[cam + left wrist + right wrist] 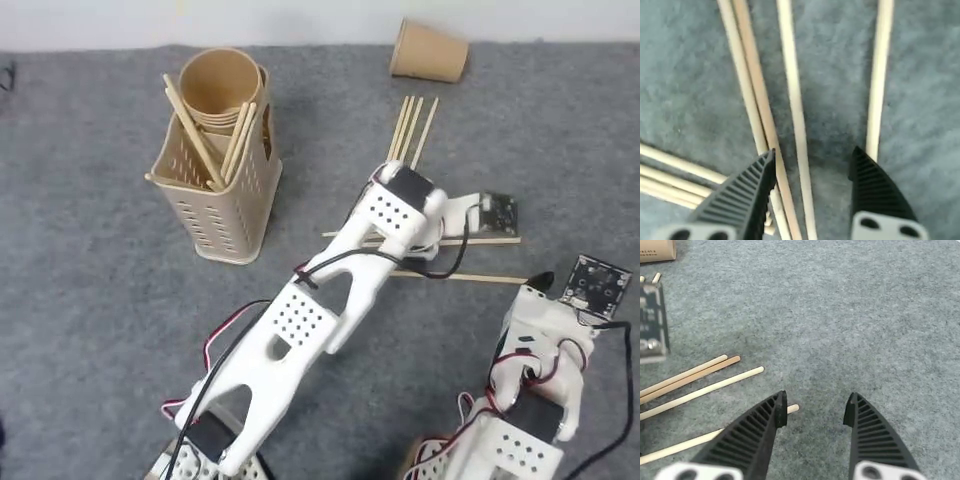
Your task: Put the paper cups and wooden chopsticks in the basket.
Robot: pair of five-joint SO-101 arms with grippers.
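Your left gripper (812, 165) stands with its fingers spread, low over loose wooden chopsticks (792, 100) on the grey carpet (690, 75). One stick runs between the fingers, and a touching pair lies just beside one finger. Your right gripper (815, 407) is likewise spread and holds nothing; a chopstick tip lies just beside one finger.

In the high view the left arm (300, 320) extends from the bottom edge to the centre right of the frame. The right arm (540, 340) sits at lower right. The basket (215, 210) stands upright at upper left, holding stacked paper cups (220, 85) and several chopsticks. A lone paper cup (428, 50) lies on its side at the top edge, right of centre, well apart from the basket. Four sticks fan out below it, and four more lie crosswise at centre right.
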